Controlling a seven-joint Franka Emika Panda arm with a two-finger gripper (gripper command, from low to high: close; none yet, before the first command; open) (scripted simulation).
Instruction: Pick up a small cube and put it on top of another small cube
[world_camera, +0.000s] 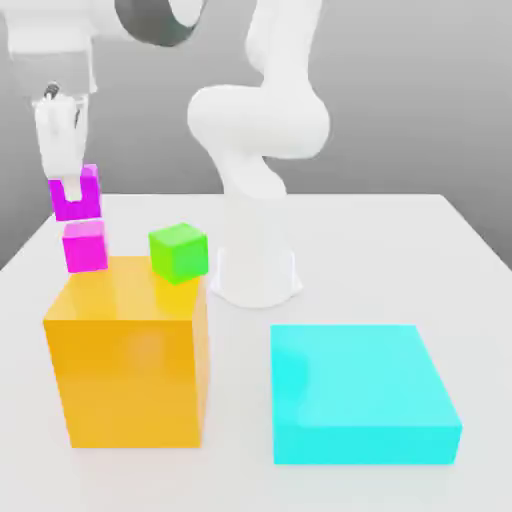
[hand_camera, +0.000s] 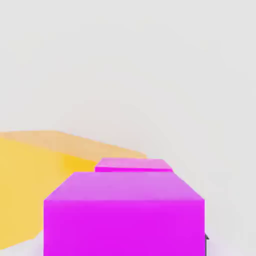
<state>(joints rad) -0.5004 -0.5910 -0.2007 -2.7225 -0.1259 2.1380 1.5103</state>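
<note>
Closest to the exterior camera, a wide cyan block (world_camera: 360, 392) lies flat on the white bench (world_camera: 470, 270), with a tall orange block (world_camera: 130, 350) beside it toward the exterior view's left. On the orange block's top sit two small cubes: a green cube (world_camera: 179, 251) near its back edge and a pink cube (world_camera: 85, 246) at its far corner on the exterior view's left. Directly above the pink cube, the pincer (world_camera: 73, 192) of the white arm (world_camera: 262, 120) holds the purple cube (world_camera: 76, 200), its two fingers closed against the cube's sides, with a thin gap visible between the held cube and the pink one below. In the hand view the purple cube (hand_camera: 124, 215) sits close in front, the pink cube's (hand_camera: 134, 165) top face showing just beyond it and the orange block (hand_camera: 30, 180) off to one side. The step in hand appears to be the final lowering. Done well, it calls for a straight, slow descent that keeps the two cubes' edges square, and for the fingers to part only once the faces touch. A drop from height, or a sideways drag, could knock the pink cube off its corner.
</note>
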